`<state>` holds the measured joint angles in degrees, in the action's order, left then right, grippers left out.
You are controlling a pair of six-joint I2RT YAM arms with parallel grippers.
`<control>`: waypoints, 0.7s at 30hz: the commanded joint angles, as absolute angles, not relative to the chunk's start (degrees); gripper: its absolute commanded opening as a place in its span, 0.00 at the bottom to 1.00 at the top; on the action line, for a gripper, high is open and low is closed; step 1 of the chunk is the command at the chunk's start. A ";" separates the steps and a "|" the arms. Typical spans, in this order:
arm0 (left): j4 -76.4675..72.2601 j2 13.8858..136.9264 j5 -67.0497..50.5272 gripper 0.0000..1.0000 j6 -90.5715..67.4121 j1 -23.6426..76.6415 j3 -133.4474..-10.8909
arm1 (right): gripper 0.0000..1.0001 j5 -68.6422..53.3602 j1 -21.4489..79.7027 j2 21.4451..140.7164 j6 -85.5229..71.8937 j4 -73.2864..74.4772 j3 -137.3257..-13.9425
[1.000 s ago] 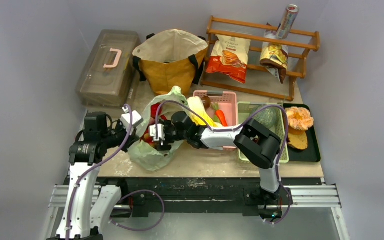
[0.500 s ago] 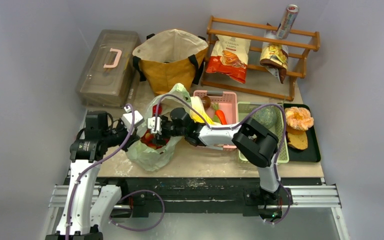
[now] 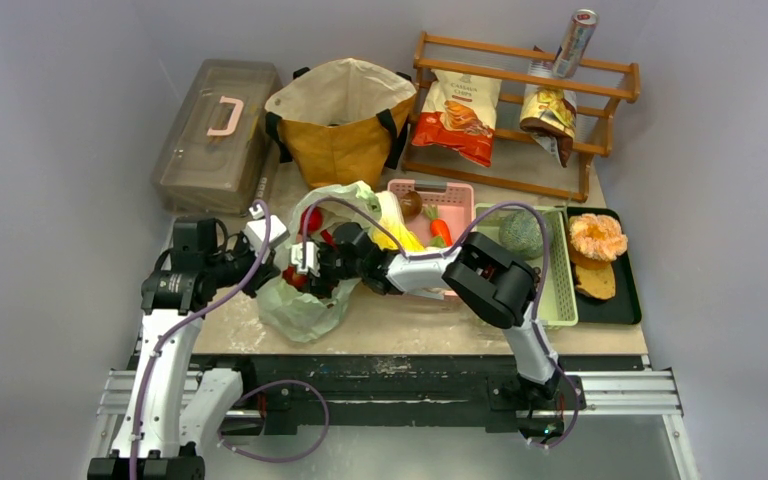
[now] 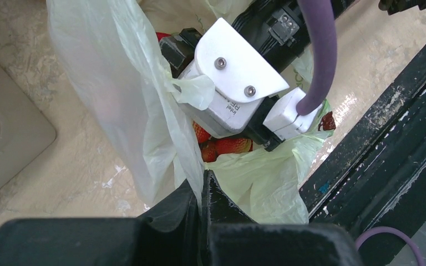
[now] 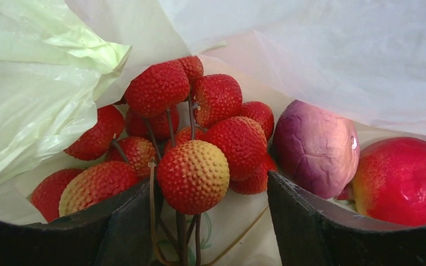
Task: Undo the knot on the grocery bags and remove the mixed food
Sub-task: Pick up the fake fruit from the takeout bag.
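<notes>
Right claw (image 5: 211, 221) — farther left in bag (image 3: 295, 305)

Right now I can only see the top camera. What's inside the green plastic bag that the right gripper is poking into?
Observer: The right wrist camera shows a bunch of bumpy red lychees on stems. They sit between the open fingers of the right gripper.
Operator: Is anything else in there?
Observer: Yes, a purple onion lies beside the bunch, with a smooth red fruit next to it.
Operator: What's the left gripper doing?
Observer: The left wrist camera shows the left gripper shut on the thin edge of the plastic bag.
</notes>
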<state>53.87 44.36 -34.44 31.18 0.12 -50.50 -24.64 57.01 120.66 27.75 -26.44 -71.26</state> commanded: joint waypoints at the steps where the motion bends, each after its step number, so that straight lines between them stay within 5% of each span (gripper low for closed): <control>1: 52.04 45.01 -35.61 0.00 32.52 0.00 -53.00 | 0.64 -23.30 58.14 122.06 26.46 -26.26 -74.37; 11: 51.62 45.08 -34.91 0.00 31.50 0.00 -53.06 | 0.00 -21.62 58.70 117.60 23.55 -31.15 -71.97; 21: 46.57 46.19 -32.25 0.00 26.94 0.00 -51.99 | 0.00 -19.49 58.24 108.50 23.63 -32.92 -68.54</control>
<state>50.65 45.60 -33.21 29.32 0.12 -51.24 -20.88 58.48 114.50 24.38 -27.88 -69.30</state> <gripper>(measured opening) 0.003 0.372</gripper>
